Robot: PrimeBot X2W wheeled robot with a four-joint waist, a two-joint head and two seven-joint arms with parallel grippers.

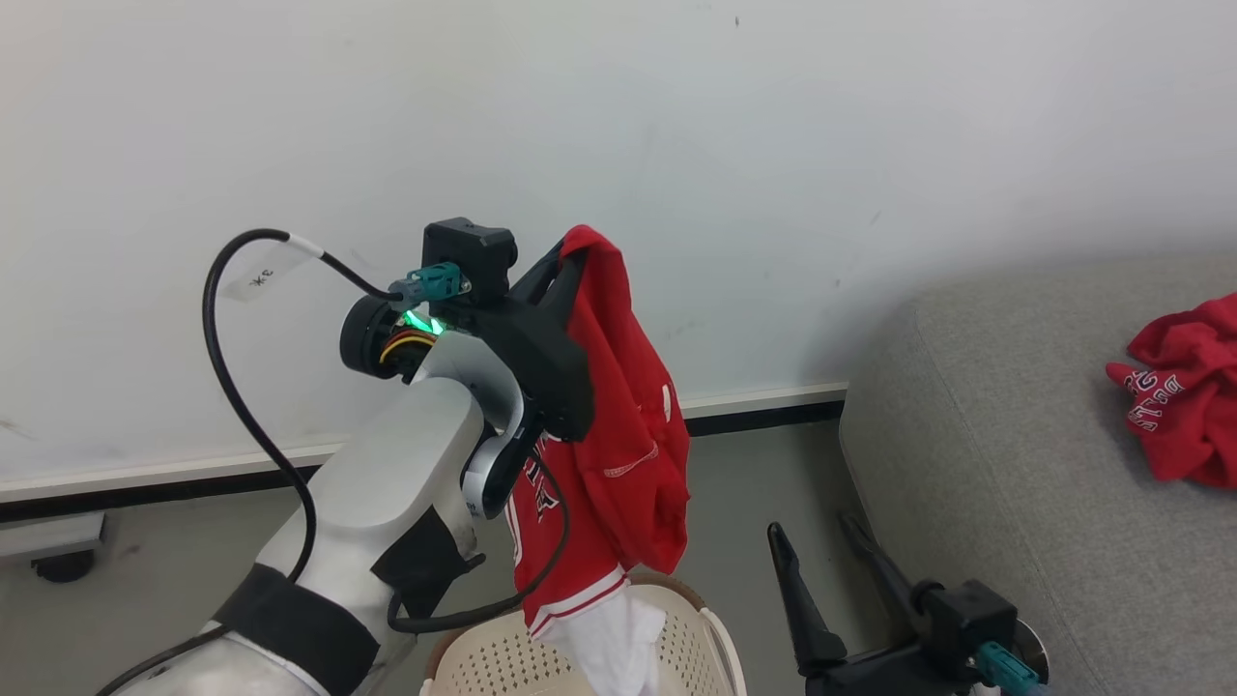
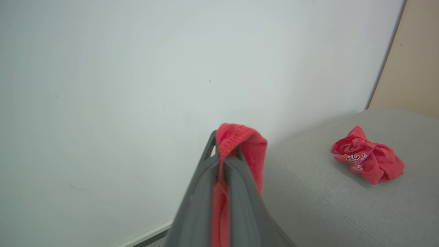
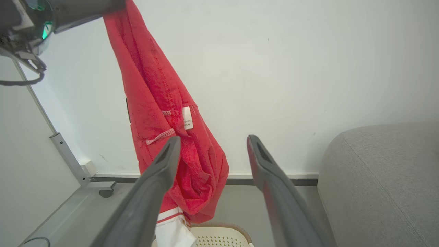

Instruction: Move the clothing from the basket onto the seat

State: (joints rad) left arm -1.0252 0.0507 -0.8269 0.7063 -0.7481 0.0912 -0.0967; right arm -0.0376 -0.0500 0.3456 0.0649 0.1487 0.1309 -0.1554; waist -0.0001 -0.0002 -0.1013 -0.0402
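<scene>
**Jersey hanging over the basket, one garment lying on the seat**

The left pincer point(image 1: 565, 256) is clamping a fold of the clothing point(image 1: 623, 435) high against the wall point(image 1: 773, 145), and the jersey's white hem is trailing at the mouth of the basket point(image 1: 710, 638). The right pincer point(image 1: 812, 524) is standing wide and empty, low beside the seat point(image 1: 1005, 454). A second red garment point(image 1: 1184, 396) is lying crumpled on the cushion, so the carry across and the release are probably what is remaining. Pale wall, dark skirting and smooth grey floor point(image 1: 754, 483) are surrounding the speckled sofa.
</scene>
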